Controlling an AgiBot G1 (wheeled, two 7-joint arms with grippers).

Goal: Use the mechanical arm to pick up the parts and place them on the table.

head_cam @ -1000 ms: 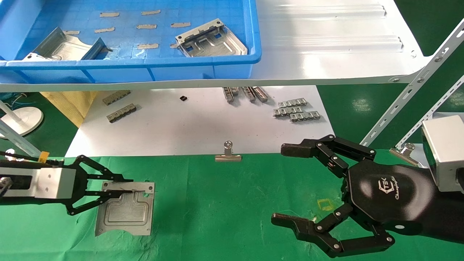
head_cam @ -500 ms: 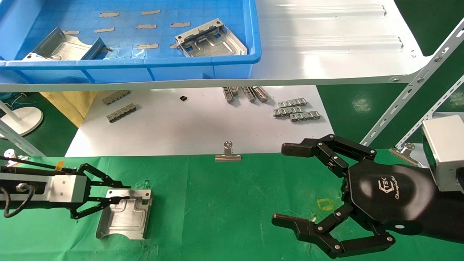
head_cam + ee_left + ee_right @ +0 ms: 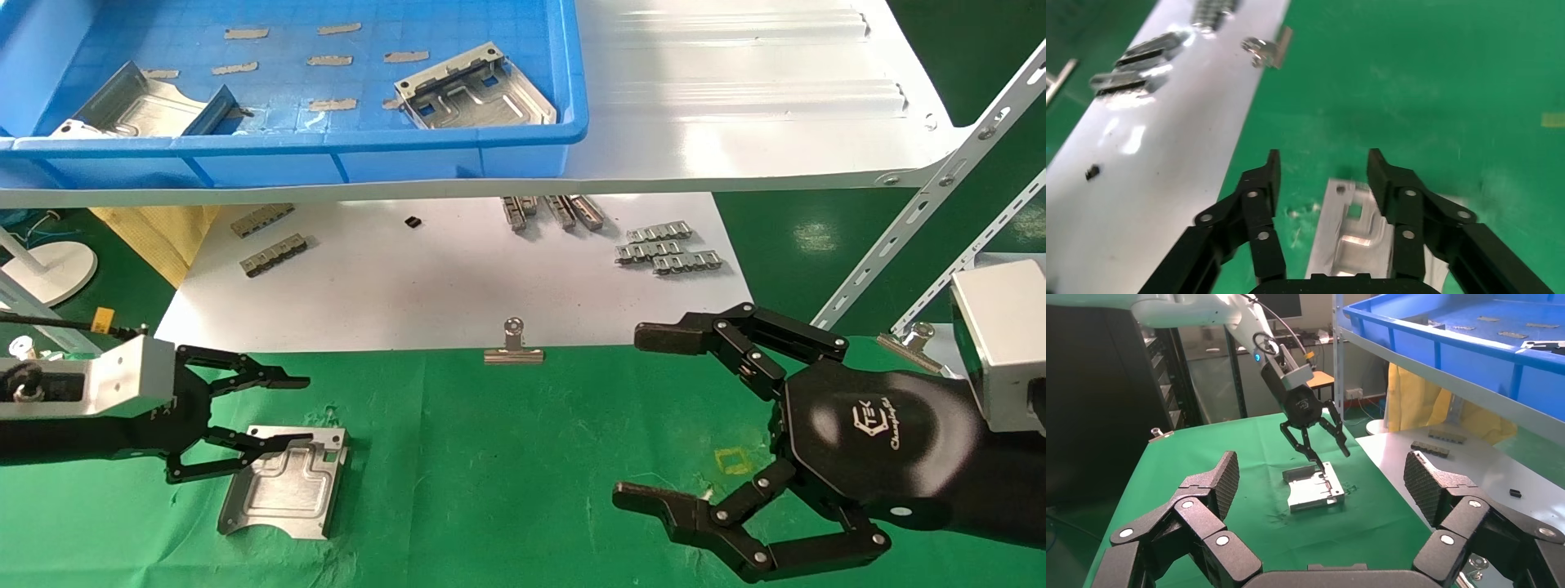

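Note:
One silvery part (image 3: 282,490) lies flat on the green table cloth (image 3: 507,474) at the near left. My left gripper (image 3: 302,411) is open and empty just above the part's far edge, one finger over the plate. In the left wrist view the part (image 3: 1352,233) shows between and below the spread fingers of the left gripper (image 3: 1324,160). Two more parts (image 3: 478,90) (image 3: 143,102) lie in the blue tray (image 3: 327,147). My right gripper (image 3: 637,414) is open and empty above the cloth at the right. The right wrist view shows the part (image 3: 1315,493) under the left gripper (image 3: 1332,459).
The blue tray sits on a white shelf (image 3: 735,98) at the back. Below it a white surface (image 3: 449,278) holds several grey link strips (image 3: 670,253). A binder clip (image 3: 513,347) grips the cloth's far edge. A yellow square mark (image 3: 734,461) lies near my right gripper.
My left gripper opened and let go of the part. The part now rests flat on the cloth. The right arm has not moved.

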